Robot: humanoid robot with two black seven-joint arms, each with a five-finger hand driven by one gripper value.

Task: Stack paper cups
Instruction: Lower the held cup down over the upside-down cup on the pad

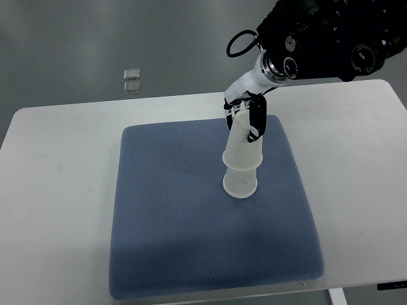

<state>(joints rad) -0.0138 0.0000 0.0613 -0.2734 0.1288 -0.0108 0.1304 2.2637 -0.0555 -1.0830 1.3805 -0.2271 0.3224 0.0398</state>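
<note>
1. Paper cups: two. An upper cup (244, 145) sits mouth-down over a lower cup (240, 183); only the lower cup's rim end shows beneath the upper cup's rim.
2. Robot hands: one, the right hand (245, 114), whose arm enters from the picture's right edge; its fingers are closed around the upper cup.
3. Mats: one blue textured mat (191, 241), under the cups.
4. Tables: one white table (57, 190), bearing the mat.
5. Small pale square objects on the grey floor beyond the table: two, one (131, 73) just behind the other (132, 86); their kind cannot be determined.
6. Black cable loops at the wrist: one (240, 44).
</note>
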